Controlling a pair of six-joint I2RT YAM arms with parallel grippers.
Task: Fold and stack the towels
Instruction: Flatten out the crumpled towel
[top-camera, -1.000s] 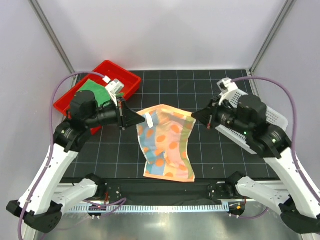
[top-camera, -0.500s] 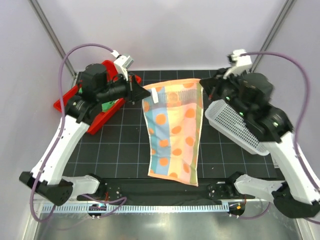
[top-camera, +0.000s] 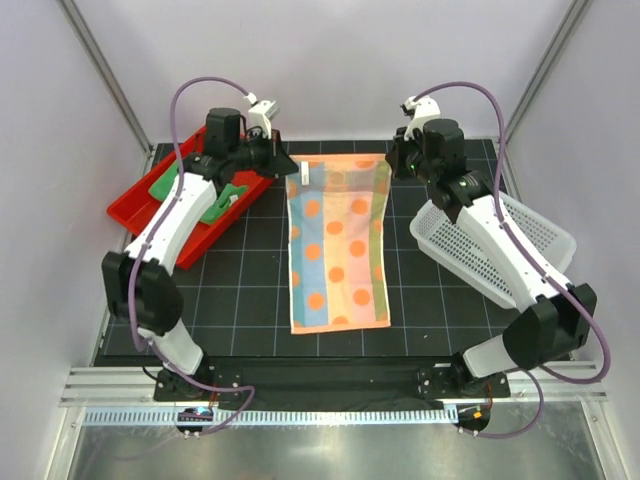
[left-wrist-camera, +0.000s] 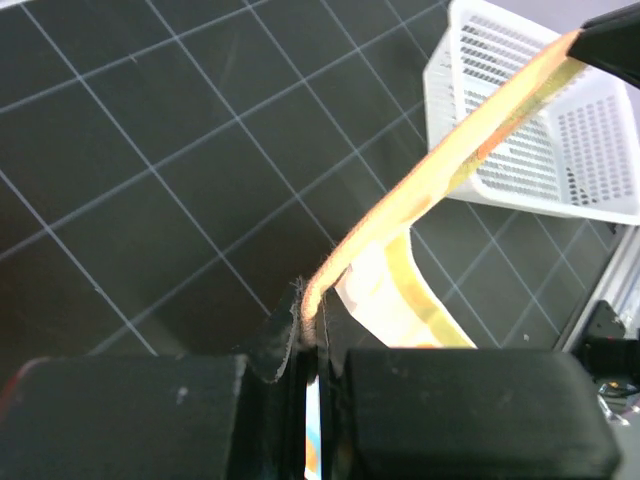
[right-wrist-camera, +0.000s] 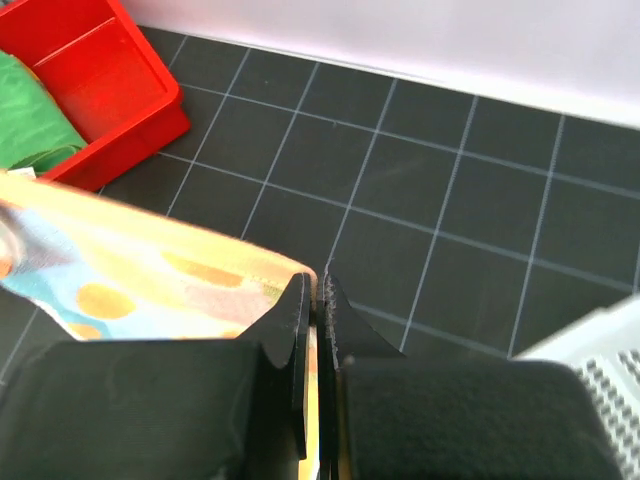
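The mat (top-camera: 240, 300) is covered down its centre by the striped towel (top-camera: 337, 240). Passage is blocked by the red tray (top-camera: 135, 207) at 10 o'clock and the white basket (top-camera: 455, 248) at 3; open grid is left at 8.

The pastel-striped towel (top-camera: 338, 240), dotted with orange, hangs open as a single long layer. Its far edge is pulled taut between the left gripper (top-camera: 291, 167) and the right gripper (top-camera: 392, 165) — each pinches one far corner — and the rest runs away from both toward the near side, with a small white label just beside the left gripper's corner. The plain green towel (top-camera: 166, 185) lies crumpled a little to the left of the left gripper — only part of it shows.
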